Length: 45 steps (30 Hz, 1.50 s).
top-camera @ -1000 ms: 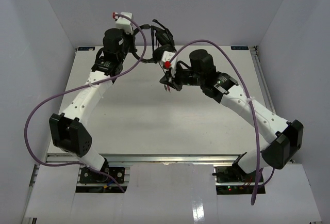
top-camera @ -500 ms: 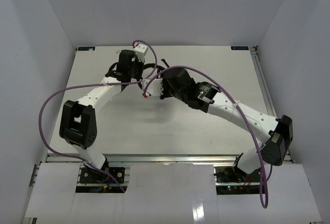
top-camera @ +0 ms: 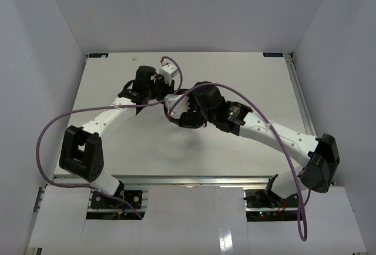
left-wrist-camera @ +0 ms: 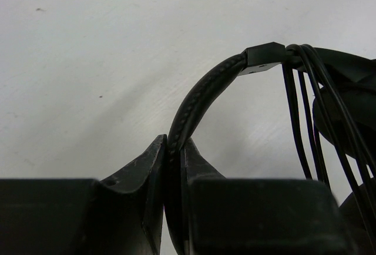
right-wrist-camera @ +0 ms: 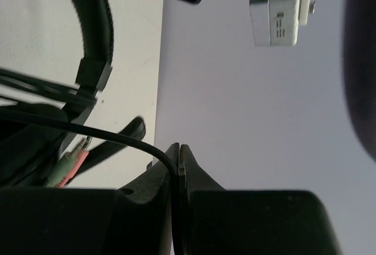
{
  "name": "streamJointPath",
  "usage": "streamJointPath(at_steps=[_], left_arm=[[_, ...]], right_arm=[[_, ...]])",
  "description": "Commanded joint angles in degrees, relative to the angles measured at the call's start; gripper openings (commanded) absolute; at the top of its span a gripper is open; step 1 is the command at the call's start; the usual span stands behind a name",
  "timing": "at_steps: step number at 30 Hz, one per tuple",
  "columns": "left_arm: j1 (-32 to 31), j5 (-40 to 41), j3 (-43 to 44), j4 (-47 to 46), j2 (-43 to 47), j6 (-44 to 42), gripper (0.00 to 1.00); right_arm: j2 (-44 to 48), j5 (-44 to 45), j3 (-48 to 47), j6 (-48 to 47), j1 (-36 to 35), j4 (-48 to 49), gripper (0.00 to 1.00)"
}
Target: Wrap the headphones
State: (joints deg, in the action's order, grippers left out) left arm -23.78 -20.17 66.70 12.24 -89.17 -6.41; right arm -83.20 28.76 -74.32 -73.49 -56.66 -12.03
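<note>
The headphones are black, and their padded headband (left-wrist-camera: 200, 99) arches up out of my left gripper (left-wrist-camera: 174, 149), which is shut on it. Several loops of the thin black cable (left-wrist-camera: 305, 126) hang over the headband's slider beside an ear cup (left-wrist-camera: 352, 102). My right gripper (right-wrist-camera: 178, 152) is shut on the thin cable (right-wrist-camera: 88, 128). The headband (right-wrist-camera: 97, 26) and the green and pink plugs (right-wrist-camera: 67, 167) lie to its left. In the top view my left gripper (top-camera: 157, 89) and right gripper (top-camera: 187, 114) are close together over the table's middle, and they hide most of the headset.
The white table (top-camera: 247, 79) is enclosed by pale walls at the back and sides. Purple robot cables (top-camera: 53, 126) loop off both arms. The left wrist's white camera block (right-wrist-camera: 282, 8) is close to my right gripper.
The left arm has come down from the back of the table toward its middle, carrying the headphones with it. The two grippers are now closer together.
</note>
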Motion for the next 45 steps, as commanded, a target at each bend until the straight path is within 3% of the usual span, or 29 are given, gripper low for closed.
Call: streamJointPath(at_steps=[1,14,24,33,45], left_arm=[[-1.84,-8.80,-1.18,1.73,5.90,-2.25,0.00],[-2.06,-13.77,-3.17,3.05,9.96,-1.06,0.00],[-2.06,-13.66,-2.63,3.93,10.59,-0.97,0.00],[-2.06,-16.24,-0.89,4.92,11.71,-0.95,0.00],[-2.06,-18.58,0.89,5.51,12.08,-0.19,0.00]], right_arm=[[1.85,2.08,-0.82,-4.65,0.94,5.79,0.08],[2.92,-5.21,-0.19,-0.51,5.12,5.60,0.23],[4.18,-16.25,-4.14,5.35,10.85,-0.16,0.23],[3.64,-34.00,-5.67,11.60,17.83,-3.11,0.26],[1.64,-44.05,-6.19,16.62,21.86,-4.58,0.25]])
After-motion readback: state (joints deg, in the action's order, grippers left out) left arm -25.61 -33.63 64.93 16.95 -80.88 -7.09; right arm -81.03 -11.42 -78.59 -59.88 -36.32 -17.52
